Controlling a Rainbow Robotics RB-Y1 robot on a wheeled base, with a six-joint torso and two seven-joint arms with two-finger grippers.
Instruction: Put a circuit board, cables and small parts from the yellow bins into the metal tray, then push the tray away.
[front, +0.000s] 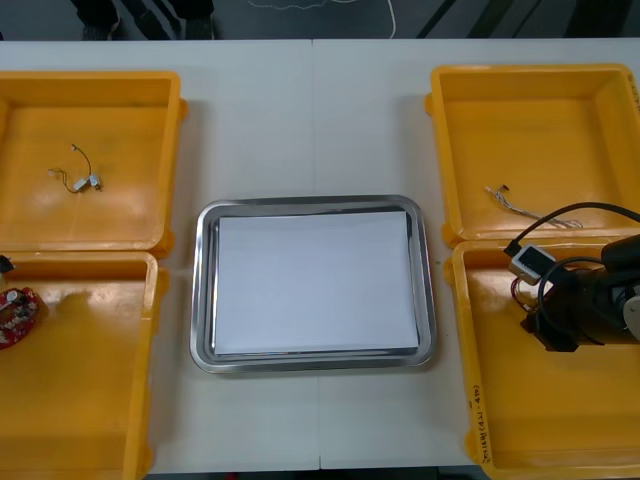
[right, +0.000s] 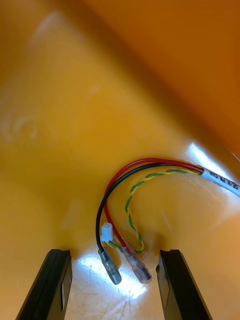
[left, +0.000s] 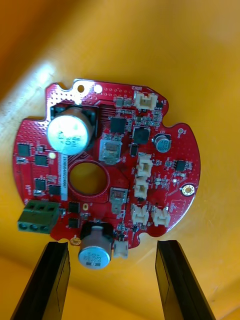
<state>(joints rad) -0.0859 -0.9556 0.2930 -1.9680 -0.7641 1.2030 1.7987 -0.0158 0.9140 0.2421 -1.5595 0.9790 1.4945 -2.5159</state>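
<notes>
Count: four yellow bins (front: 90, 370) (two at each side edge of the table (front: 310, 110)), one metal tray (front: 203, 300), one circuit board (front: 15, 315), three cables, two grippers.
Left gripper (left: 112, 245): low over the near left bin, fingers (left: 50, 280) standing wide apart and gripping nothing; the board's closest edge lay between the fingertips, and I could not tell if it touched them.
Right gripper (right: 115, 252): down inside the near right bin, fingers (right: 177, 285) wide apart and gripping nothing; the cable's ends lay between the fingertips.
Near left bin (front: 90, 400): held the round red circuit board (left: 125, 165), flat on the floor clear of the bin's walls, towards its far left corner.
Near right bin (front: 520, 420): held the red, black and yellow cable (right: 145, 161), one bundle of three strands leaving a white sleeve, lying on the floor close to the bin's far edge and beside a wall.
Metal tray: on the table between the two pairs of bins, white inside, with nothing lying in it.
Far left bin (front: 110, 130): held one short thin cable (front: 78, 170) with light ends, left of the bin's middle.
Far right bin (front: 530, 120): held one pale cable (front: 515, 203), close to the bin's near edge.
</notes>
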